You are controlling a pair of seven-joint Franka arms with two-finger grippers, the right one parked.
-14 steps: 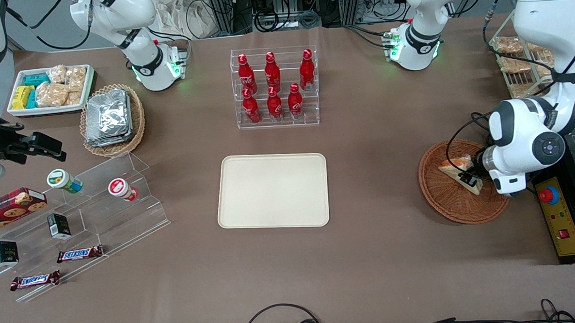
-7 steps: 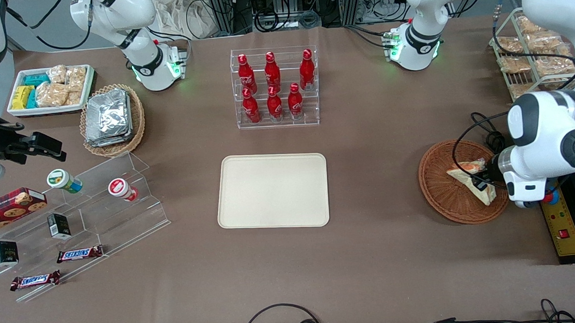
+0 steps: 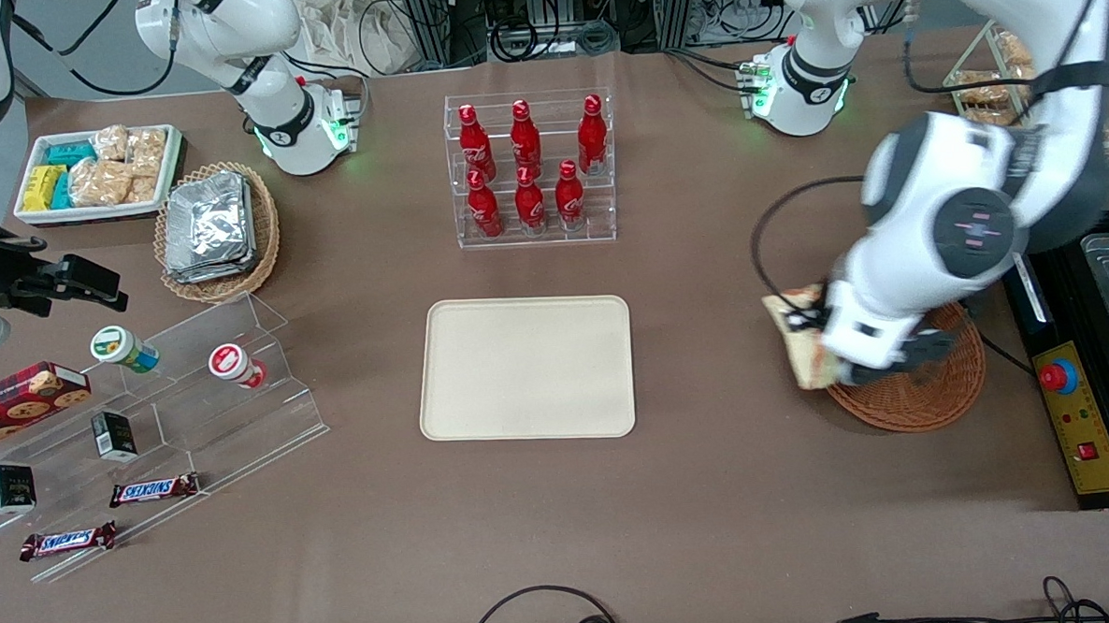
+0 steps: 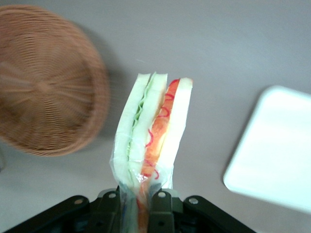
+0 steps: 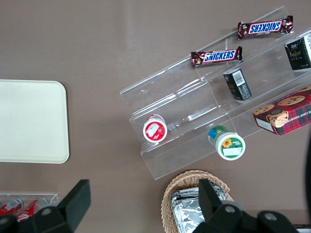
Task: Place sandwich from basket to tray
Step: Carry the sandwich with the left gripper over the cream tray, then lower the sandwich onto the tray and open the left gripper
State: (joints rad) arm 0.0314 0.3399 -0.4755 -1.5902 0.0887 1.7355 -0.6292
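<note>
My left gripper is shut on the wrapped sandwich and holds it in the air over the edge of the reddish-brown wicker basket that faces the tray. In the left wrist view the sandwich stands on edge between the jaws of the gripper, its green and red-orange filling showing. The basket there is empty. The cream-beige tray lies empty at the table's middle, and a corner of the tray shows in the wrist view.
A clear rack of red bottles stands farther from the camera than the tray. A control box with a red button lies beside the basket. A clear stepped stand with snacks and a tan basket of foil packets lie toward the parked arm's end.
My gripper has lifted the sandwich out of the basket and carried it to the basket's tray-side edge. The arm has swung over the basket.
</note>
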